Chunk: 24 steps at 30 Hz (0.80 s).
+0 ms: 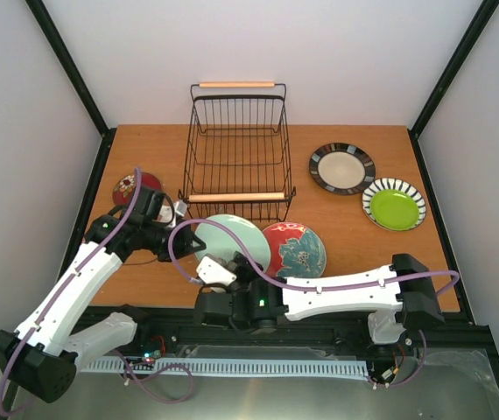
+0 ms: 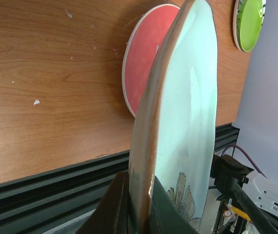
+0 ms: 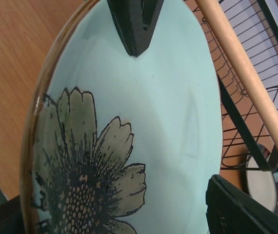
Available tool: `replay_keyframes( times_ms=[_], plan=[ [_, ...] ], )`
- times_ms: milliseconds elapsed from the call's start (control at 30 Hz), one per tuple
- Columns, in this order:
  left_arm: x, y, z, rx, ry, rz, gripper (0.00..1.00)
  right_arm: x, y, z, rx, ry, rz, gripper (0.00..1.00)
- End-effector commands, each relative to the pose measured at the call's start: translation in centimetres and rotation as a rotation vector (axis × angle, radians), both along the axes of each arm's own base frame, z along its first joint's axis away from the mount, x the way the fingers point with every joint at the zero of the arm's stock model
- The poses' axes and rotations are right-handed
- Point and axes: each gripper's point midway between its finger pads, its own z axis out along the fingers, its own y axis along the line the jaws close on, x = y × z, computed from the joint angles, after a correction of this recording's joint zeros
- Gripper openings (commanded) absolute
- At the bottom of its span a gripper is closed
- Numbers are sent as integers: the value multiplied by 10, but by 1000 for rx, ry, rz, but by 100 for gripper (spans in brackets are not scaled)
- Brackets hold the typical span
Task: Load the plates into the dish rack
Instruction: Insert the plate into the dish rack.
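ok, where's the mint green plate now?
Top view, centre-left: mint green plate, rim clamped in the left tool, in front of the dish rack, left of the red plate.

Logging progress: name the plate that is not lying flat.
The mint green plate, clamped on edge by the left gripper; the others in view lie flat on the table.
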Motion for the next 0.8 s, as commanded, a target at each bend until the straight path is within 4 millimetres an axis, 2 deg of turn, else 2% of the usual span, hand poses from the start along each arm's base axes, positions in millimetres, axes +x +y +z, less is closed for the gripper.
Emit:
replay_keyframes(
  times_ms=[0, 133, 367, 433, 467, 767],
  plan=[
    [-3, -13, 38, -107, -89, -56, 1, 17, 2, 1, 13, -41, -30, 72],
    [-3, -13, 37, -105, -88, -57, 1, 23, 5, -2, 9, -45, -37, 53],
    [0, -14, 37, -106, -92, -62, 1, 21, 3, -11, -5, -19, -44, 20],
    [1, -15, 37, -106, -95, -65, 1, 21, 2, -12, -12, -16, -47, 6],
    [1, -15, 39, -108, -99, -67, 1, 21, 2, -12, -13, -13, -46, 3],
    [10, -18, 52, -115, -147, -74, 1, 17, 2, -9, -14, 11, -41, 3]
  ],
)
